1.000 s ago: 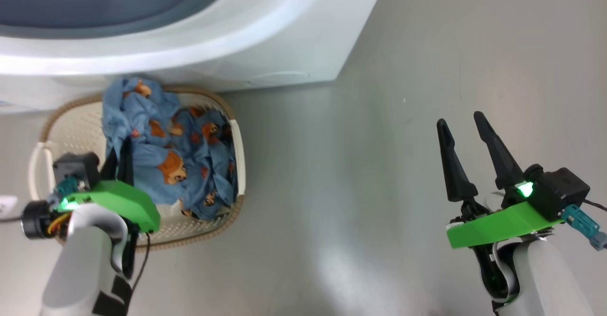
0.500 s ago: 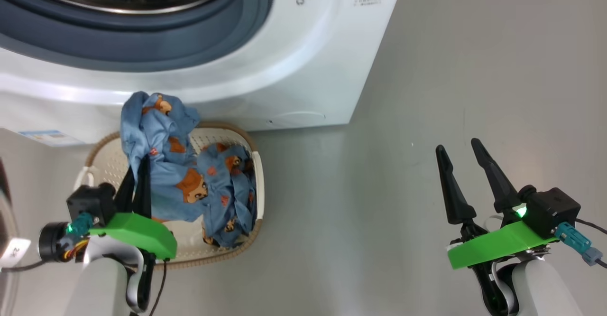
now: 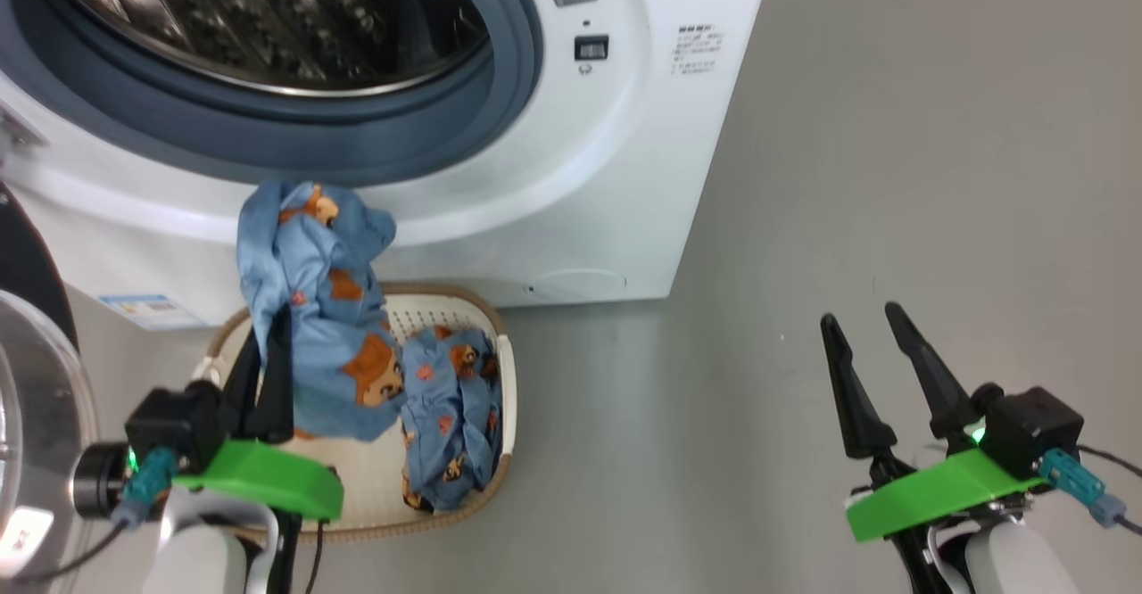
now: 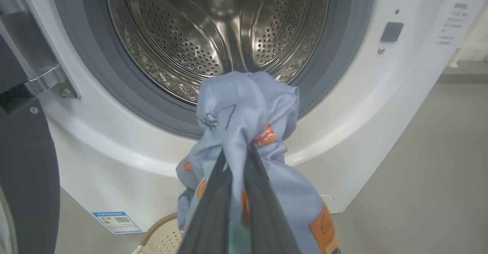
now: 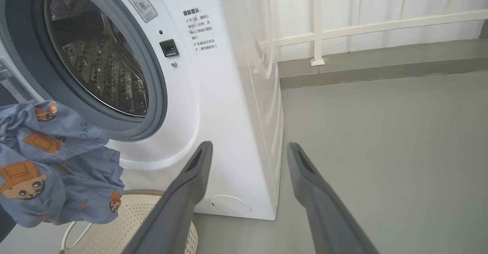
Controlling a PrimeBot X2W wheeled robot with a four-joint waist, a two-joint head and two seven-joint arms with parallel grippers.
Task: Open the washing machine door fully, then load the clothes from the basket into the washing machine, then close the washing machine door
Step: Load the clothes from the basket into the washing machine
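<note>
Left wrist view: left jaws pinch clothes (image 4: 244,105), tips apparently buried; basket (image 4: 158,229) mostly cut off. Right wrist view: right jaws wide.

**Washing machine** (image 3: 624,157): white front-loader; the opening is ringed by a grey-blue gasket (image 3: 522,50) around a perforated steel drum (image 3: 268,14).
**Washing machine door** (image 3: 40,380): black ring with a clear glass bowl, swung open to the left of the opening.
**Basket** (image 3: 437,313): cream, perforated, brown-rimmed, set on the floor just before the machine's front.
**Clothes** (image 3: 312,309): light-blue fabric printed with orange-brown figures. One bundle is held raised before the gasket's lower edge, pinched between the fingers (image 3: 275,380) of the left gripper (image 3: 278,322). The rest is heaped in the basket.
</note>
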